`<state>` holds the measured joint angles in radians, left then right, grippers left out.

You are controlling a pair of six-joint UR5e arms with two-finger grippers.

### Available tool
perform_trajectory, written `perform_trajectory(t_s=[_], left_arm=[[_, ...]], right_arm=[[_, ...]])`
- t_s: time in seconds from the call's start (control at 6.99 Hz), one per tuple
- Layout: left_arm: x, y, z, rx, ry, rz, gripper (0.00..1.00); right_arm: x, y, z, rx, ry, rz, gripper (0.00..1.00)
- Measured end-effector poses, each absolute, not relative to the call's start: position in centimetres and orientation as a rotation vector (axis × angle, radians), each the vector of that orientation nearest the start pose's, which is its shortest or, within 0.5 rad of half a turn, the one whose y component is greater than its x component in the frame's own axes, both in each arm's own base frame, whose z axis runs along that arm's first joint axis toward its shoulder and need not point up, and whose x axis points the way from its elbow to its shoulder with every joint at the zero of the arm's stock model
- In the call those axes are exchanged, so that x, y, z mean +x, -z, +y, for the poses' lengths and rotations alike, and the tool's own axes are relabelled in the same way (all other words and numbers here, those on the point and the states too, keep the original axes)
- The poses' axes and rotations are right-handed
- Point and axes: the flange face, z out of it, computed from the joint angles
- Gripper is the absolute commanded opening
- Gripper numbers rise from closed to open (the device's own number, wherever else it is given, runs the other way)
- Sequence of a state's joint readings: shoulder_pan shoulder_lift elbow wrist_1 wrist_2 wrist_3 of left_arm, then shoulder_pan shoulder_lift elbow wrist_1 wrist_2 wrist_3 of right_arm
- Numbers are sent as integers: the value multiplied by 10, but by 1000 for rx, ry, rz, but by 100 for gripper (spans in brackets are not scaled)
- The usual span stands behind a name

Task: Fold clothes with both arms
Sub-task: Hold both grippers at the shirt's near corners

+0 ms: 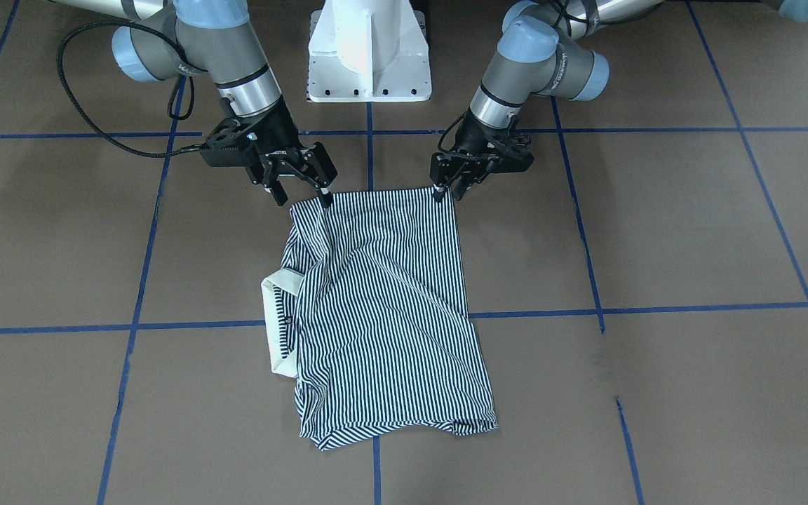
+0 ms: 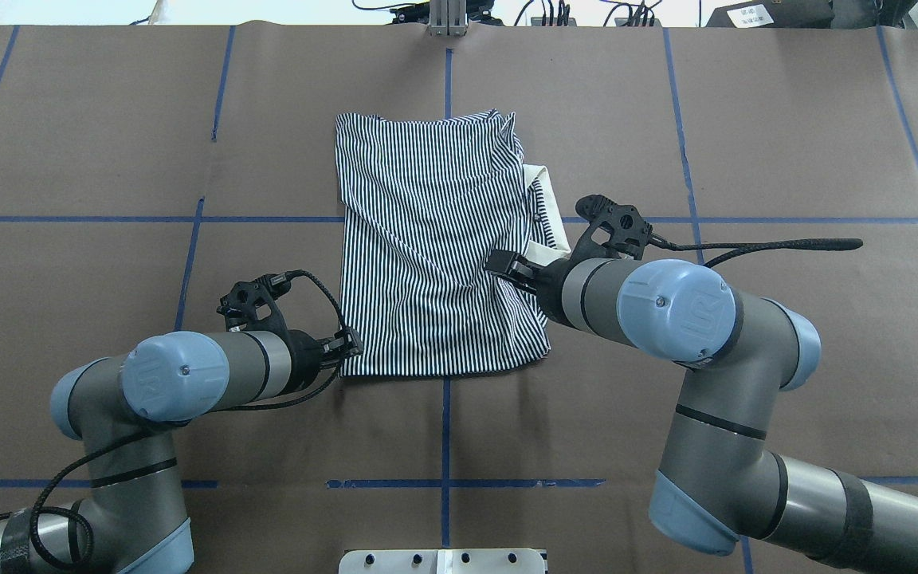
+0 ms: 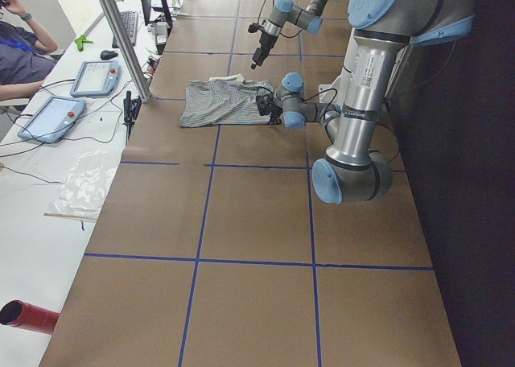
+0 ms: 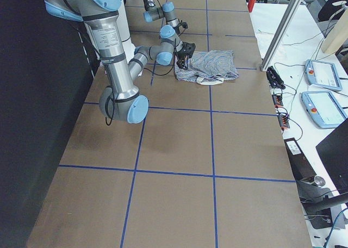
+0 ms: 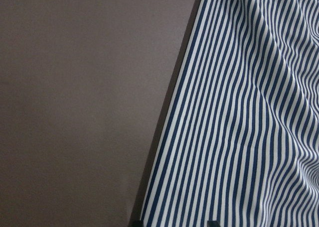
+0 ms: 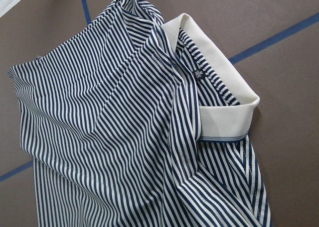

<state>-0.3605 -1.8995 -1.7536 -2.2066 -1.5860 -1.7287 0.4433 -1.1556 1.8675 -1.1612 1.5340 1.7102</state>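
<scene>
Striped polo shirt (image 1: 383,301) lies folded and rumpled mid-table (image 1: 656,231), flat on the brown surface; cream collar (image 1: 279,322) sticks out on the robot's right side; left gripper (image 1: 448,193) sits low at the shirt's near left corner, jaws slightly parted; right gripper (image 1: 303,198) above the shirt's right side, by the collar, jaws spread wide, gripping nothing.

"UR" — on right arm's blue joint cap (image 2: 686,307) | shirt's neck label (image 6: 198,74) — too small to read
</scene>
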Motion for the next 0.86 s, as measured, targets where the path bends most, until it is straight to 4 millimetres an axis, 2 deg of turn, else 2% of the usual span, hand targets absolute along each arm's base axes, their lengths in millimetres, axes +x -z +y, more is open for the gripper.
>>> perform_trajectory(t_s=[0.86], left_arm=[[531, -326, -328, 91, 433, 1149, 53]], right_arm=[[-484, -248, -381, 207, -534, -1119, 100]])
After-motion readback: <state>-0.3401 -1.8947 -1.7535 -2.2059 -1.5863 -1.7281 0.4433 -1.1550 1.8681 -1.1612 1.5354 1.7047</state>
